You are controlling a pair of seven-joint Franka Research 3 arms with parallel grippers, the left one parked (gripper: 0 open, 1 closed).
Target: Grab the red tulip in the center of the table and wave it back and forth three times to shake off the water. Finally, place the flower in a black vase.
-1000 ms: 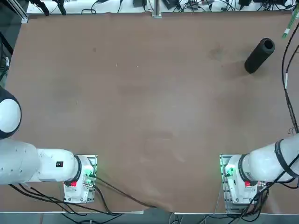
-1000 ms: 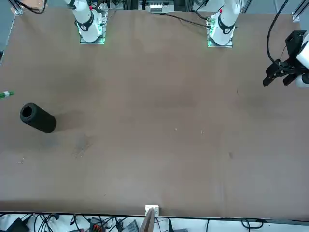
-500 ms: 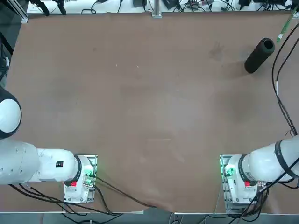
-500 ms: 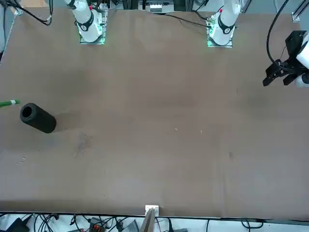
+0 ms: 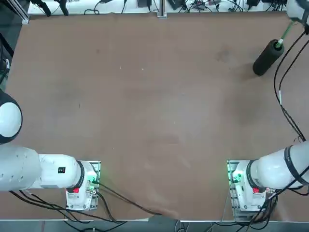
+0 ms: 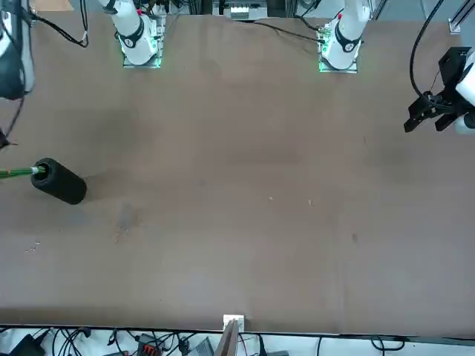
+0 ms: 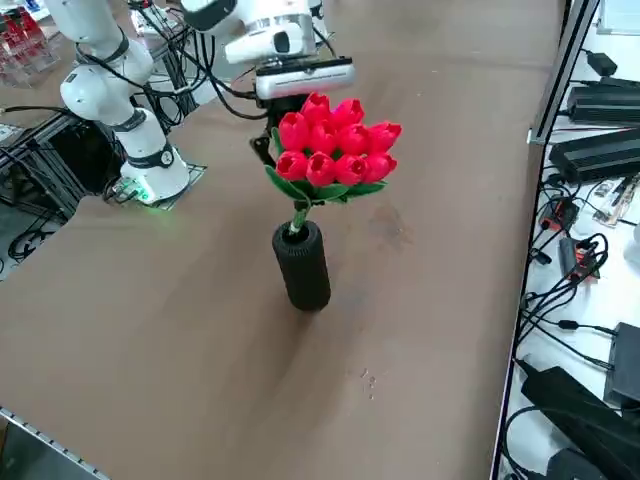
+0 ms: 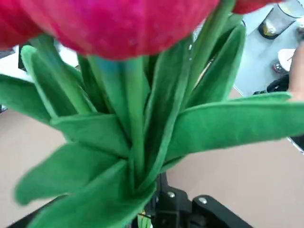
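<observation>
The red tulip [image 7: 335, 140] hangs upright over the far right part of the table [image 5: 154, 106], blooms up. My right gripper [image 7: 290, 100] sits behind the blooms, shut on the bunch. The thin green stalk [image 7: 297, 222] reaches down into the mouth of the black vase [image 7: 303, 265], which stands upright. From overhead, the stalk [image 5: 284, 35] slants to the mouth of the vase [image 5: 268, 57]. The front view shows the stalk [image 6: 18, 173] meeting the vase [image 6: 58, 181] at the left edge. Green leaves [image 8: 142, 137] and red petals fill the wrist view and hide the fingers.
Cables and black power bricks [image 7: 600, 150] lie just beyond the table edge near the vase. My right arm's base [image 5: 246, 186] stands at the near edge. The parked arm's gripper [image 6: 434, 111] hangs over the opposite side of the table.
The stalk tip has travelled from beside the table edge to the vase mouth. My right arm has come into the corner of the top and front views. The vase has not moved.
</observation>
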